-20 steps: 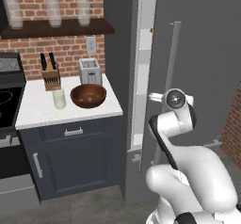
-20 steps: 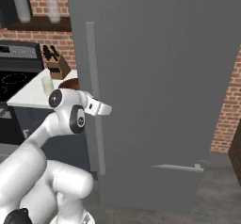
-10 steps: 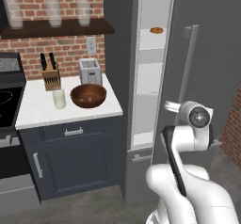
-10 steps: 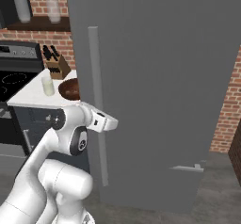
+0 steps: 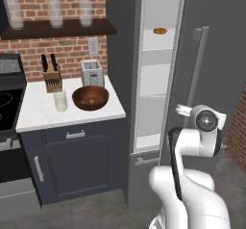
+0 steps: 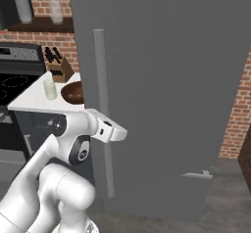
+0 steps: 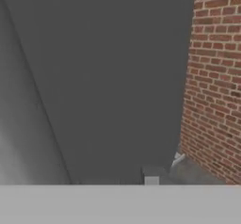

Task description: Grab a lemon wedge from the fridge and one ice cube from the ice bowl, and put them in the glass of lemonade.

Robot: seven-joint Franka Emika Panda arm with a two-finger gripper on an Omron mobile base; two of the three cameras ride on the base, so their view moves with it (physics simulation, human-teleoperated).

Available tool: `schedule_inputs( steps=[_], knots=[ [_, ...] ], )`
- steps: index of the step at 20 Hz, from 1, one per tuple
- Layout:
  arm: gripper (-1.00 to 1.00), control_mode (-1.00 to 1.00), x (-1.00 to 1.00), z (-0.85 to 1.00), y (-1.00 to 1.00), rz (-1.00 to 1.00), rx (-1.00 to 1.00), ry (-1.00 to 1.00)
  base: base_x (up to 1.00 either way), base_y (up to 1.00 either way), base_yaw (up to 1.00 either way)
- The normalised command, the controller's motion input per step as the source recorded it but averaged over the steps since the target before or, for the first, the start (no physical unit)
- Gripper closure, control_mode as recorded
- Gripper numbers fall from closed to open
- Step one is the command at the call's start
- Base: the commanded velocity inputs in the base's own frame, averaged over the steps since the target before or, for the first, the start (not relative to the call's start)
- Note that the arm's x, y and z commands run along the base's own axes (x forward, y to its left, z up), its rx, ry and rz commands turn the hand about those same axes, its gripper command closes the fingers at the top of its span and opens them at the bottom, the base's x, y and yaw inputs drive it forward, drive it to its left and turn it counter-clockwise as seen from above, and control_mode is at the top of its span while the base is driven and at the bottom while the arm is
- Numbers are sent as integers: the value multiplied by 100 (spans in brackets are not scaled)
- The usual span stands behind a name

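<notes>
The fridge [image 5: 120, 55] stands with its door [image 6: 171, 95] swung partly open, white shelves [image 5: 153, 81] showing in the gap. My gripper [image 6: 116, 132] sits right beside the long grey bar handle [image 6: 102, 109], at about its middle height; its fingers are not distinguishable. The hand view looks along the door's dark face [image 7: 108, 77]. On the counter sit the reddish-brown ice bowl [image 5: 90, 97] and, to its left, the glass of lemonade [image 5: 60, 100]. The lemon wedge is out of view, and I cannot make out an ice cube in the bowl.
A flat orange-brown item [image 5: 160, 31] lies on the top fridge shelf. A toaster [image 5: 92, 72] and knife block [image 5: 52, 79] stand behind the bowl, with a stove [image 5: 7, 103] at the left. Tall glasses [image 5: 54, 9] line a wall shelf. A brick wall [image 7: 216, 86] is beyond the door.
The fridge door has swung further open, exposing the white shelves. My arm has moved outward to the right with the handle.
</notes>
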Motion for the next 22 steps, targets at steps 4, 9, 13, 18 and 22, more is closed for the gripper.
schedule_inputs(
  steps=[4,9,13,18,22],
  knots=[
    [-100,-100,-67,88,-89,-7,7,-1,0,0,0],
    [-100,-100,-83,100,-65,-5,9,-7,0,0,0],
    [-100,-100,-66,100,-26,0,5,-23,0,0,0],
    [-100,-100,-50,100,-12,0,1,-23,0,0,0],
    [-100,-100,-39,100,0,0,0,-7,0,0,0]
  ],
)
